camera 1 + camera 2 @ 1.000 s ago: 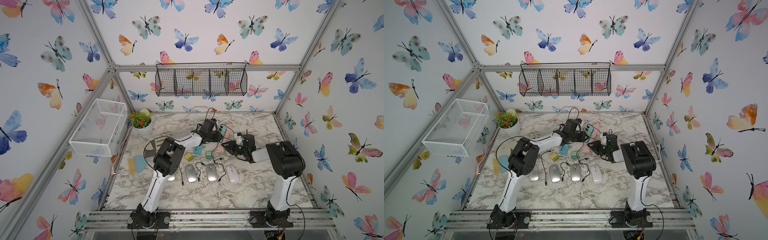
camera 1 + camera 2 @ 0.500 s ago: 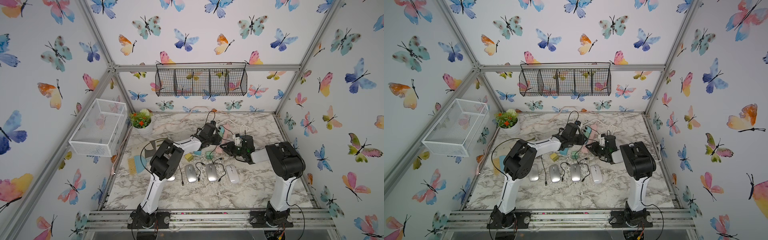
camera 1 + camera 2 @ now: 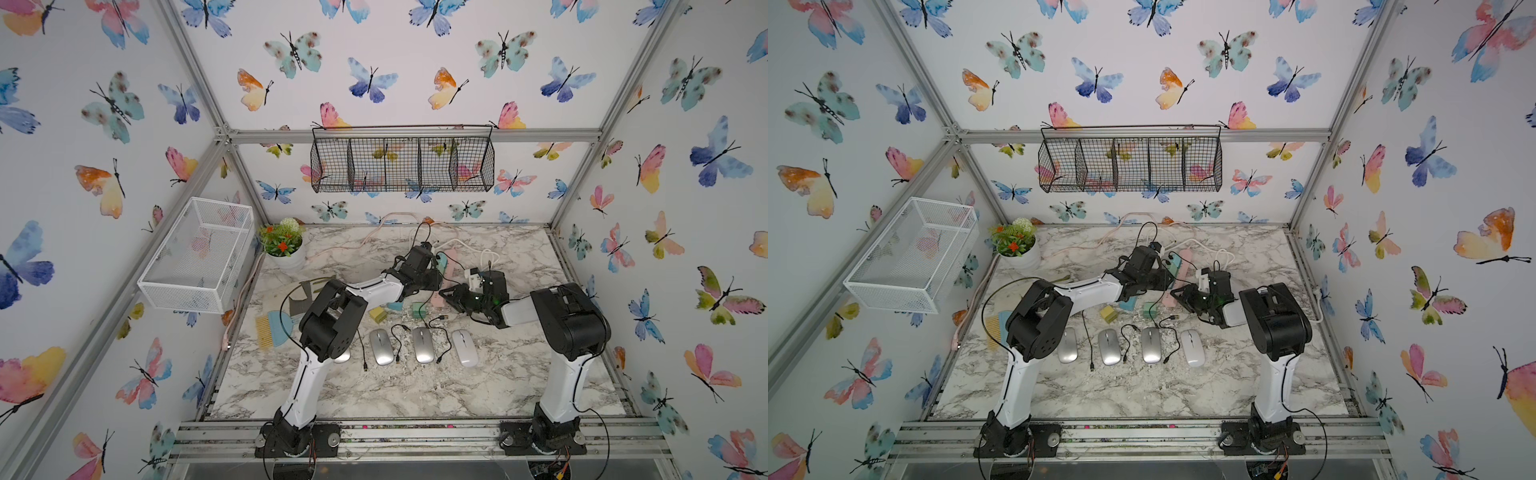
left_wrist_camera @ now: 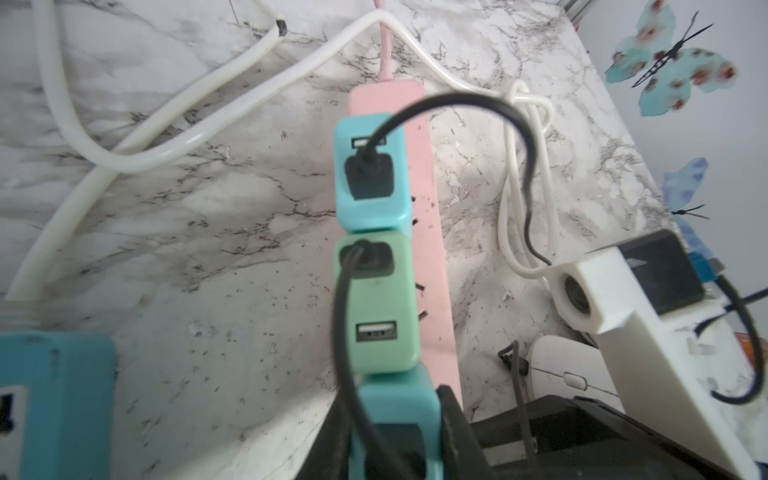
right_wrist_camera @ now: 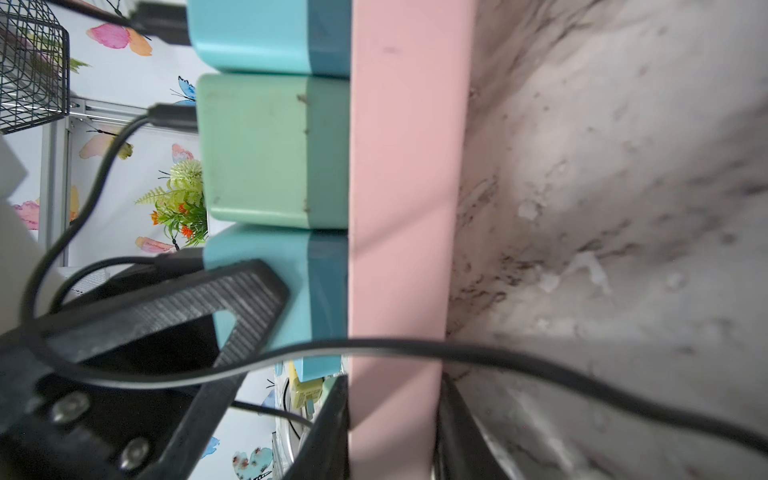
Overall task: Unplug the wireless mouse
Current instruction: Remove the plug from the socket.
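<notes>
On pink strip (image 5: 399, 208), teal charger (image 5: 291, 266), black cable (image 5: 104, 262)

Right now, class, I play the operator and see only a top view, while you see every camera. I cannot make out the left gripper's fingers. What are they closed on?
Observer: The left gripper is shut on a blue charger, the one right beside the green charger on the pink power strip.
Operator: And what is the right arm doing there?
Observer: The right gripper is shut on the pink power strip itself, with the strip between its fingers.
</notes>
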{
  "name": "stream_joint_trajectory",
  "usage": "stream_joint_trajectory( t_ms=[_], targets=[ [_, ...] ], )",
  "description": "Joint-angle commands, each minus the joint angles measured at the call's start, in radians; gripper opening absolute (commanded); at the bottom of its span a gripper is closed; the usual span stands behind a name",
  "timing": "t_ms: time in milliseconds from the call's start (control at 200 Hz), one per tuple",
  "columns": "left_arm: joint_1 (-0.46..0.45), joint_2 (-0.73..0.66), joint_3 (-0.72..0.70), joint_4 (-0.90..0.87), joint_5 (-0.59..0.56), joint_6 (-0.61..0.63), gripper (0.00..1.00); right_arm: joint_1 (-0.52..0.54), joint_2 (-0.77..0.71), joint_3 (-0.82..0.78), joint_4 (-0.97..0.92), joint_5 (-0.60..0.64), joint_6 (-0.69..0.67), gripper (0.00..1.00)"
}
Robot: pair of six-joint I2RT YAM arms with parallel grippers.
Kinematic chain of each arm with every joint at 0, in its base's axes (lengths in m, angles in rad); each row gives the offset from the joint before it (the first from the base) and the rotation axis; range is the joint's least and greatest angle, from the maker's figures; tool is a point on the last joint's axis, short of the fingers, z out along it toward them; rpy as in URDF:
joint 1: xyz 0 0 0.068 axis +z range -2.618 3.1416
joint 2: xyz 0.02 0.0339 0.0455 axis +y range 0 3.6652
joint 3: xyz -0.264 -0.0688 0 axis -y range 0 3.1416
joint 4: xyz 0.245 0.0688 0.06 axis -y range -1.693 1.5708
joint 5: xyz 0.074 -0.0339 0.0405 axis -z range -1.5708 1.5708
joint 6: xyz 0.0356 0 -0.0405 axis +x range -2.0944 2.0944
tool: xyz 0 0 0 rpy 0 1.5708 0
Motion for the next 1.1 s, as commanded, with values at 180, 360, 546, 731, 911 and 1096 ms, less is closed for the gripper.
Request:
stream_joint_trajectory(
  t_ms=[180, 360, 546, 731, 911, 1096],
  targets=[
    [-0.052, -0.1, 0.009, -0.134, -0.228, 0.099, 0.0, -0.025, 0.025, -0.015, -0.1, 0.132, -0.042, 0.01],
    [-0.013, -0.091, 0.01, -0.088, 0.028, 0.017, 0.0, -0.024, 0.029, -0.013, -0.1, 0.126, -0.042, 0.01],
    [0.003, -0.098, 0.021, -0.086, 0.06, -0.013, 0.0, -0.025, 0.026, -0.016, -0.108, 0.125, -0.045, 0.01],
    [-0.028, -0.091, 0.08, -0.171, -0.035, 0.038, 0.0, -0.025, 0.03, -0.013, -0.104, 0.12, -0.048, 0.01],
    [-0.055, -0.116, 0.064, -0.169, -0.114, 0.066, 0.0, -0.025, 0.035, -0.009, -0.116, 0.12, -0.058, 0.01],
    [0.003, -0.104, 0.005, -0.063, 0.124, -0.07, 0.0, -0.025, 0.04, -0.004, -0.123, 0.117, -0.063, 0.01]
  ],
)
